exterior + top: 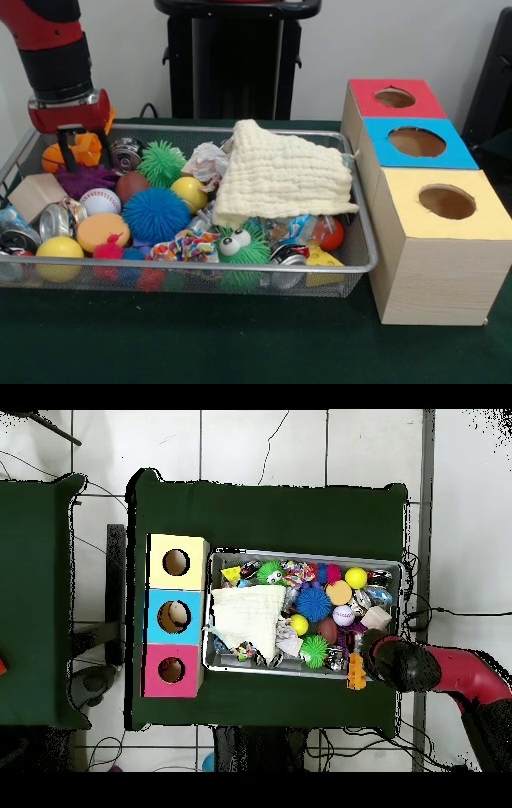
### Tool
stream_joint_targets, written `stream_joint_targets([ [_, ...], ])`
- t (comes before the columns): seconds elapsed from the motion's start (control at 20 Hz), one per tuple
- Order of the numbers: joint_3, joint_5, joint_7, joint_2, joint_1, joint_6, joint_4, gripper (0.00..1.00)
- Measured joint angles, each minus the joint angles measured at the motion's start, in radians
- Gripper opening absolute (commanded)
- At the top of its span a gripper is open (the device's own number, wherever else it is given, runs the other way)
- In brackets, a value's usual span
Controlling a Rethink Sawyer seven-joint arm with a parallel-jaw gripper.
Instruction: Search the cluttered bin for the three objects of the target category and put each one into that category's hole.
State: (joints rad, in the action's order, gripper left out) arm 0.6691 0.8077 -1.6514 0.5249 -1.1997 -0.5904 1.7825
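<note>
from the front camera, nearest me along the basket's front rim i see a yellow ball at the left, a small pink spiky toy beside it, a crumpled colourful wrapper, a green fuzzy toy with googly eyes and a can end. just behind sit an orange ball, a big blue spiky ball, a crushed can and a red ball. a cream cloth lies over the right half of the heap. further in are a baseball, a smaller yellow ball, a brown ball, a purple spiky toy, a green spiky ball and a brown cardboard piece.

to the right of the basket stand the three wooden boxes: the yellow-topped box nearest, the blue one behind it, and the red-ringed hole farthest, well apart from the arm.

at the far left corner of the basket the gripper hangs down among the toys, its dark fingers spread at the purple spiky toy. i cannot tell whether they actually grip it or only straddle it. overhead, the arm reaches in over that same corner.
</note>
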Motion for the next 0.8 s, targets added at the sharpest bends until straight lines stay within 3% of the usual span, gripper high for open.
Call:
stream_joint_targets([
  [0.45, -0.07, 0.076, 0.0, -0.001, 0.091, 0.103, 0.006, 1.0],
  [0.8, -0.111, 0.079, 0.0, -0.009, 0.104, 0.187, 0.012, 1.0],
])
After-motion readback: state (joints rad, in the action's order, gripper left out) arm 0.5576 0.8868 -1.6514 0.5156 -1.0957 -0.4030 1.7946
